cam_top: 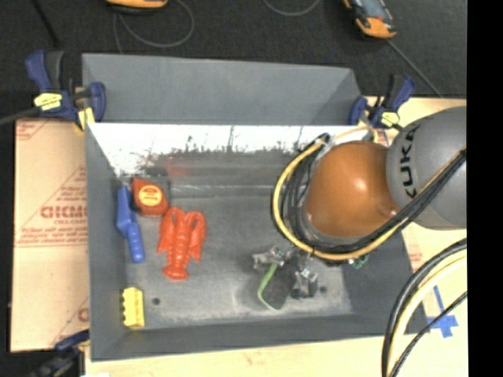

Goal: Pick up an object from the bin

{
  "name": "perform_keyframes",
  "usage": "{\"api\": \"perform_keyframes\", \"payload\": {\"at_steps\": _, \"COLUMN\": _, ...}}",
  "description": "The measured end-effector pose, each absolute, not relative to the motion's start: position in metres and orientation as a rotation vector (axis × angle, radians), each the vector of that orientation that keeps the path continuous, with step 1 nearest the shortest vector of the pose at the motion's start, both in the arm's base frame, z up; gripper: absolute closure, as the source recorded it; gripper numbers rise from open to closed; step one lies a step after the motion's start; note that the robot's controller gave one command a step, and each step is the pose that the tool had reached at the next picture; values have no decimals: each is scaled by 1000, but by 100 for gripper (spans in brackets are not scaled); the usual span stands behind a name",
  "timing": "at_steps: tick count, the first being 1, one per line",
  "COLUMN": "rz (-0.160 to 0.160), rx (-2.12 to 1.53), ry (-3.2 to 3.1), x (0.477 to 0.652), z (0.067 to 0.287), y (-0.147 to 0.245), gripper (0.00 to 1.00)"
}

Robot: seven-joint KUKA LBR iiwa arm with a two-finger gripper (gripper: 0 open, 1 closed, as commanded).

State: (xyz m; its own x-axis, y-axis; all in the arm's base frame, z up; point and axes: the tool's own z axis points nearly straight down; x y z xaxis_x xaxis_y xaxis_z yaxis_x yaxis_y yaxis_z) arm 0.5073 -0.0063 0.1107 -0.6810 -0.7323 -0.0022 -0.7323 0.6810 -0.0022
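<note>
Claw [292,273], can't tell if spread, over small dark green-edged piece [273,295], lower right of grey metal bin [236,132]. Probably light and stiff; pinch its narrow sides.

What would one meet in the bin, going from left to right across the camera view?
Blue plastic tool → red toy lobster → dark thing with a green cord → the arm's orange cover.

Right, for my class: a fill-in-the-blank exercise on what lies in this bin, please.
1. The red lobster toy lies in the view's ____ half.
2. The block in the bin's lower left corner is ____.
3. The long thing just left of the lobster is ____.
4. The dark thing by the gripper bears a ____ cord.
Missing: left; yellow; blue; green.
</note>
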Motion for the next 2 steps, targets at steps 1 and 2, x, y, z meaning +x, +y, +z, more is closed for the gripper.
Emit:
{"api": "perform_keyframes", "payload": {"at_steps": 1, "rz": -1, "rx": -1254, "ry": 2879, "x": 507, "z": 118, "y": -6, "gripper": 100}}
{"api": "perform_keyframes", "payload": {"at_steps": 2, "rz": 3, "rx": -1253, "ry": 2885, "x": 505, "z": 135, "y": -6, "gripper": 100}}
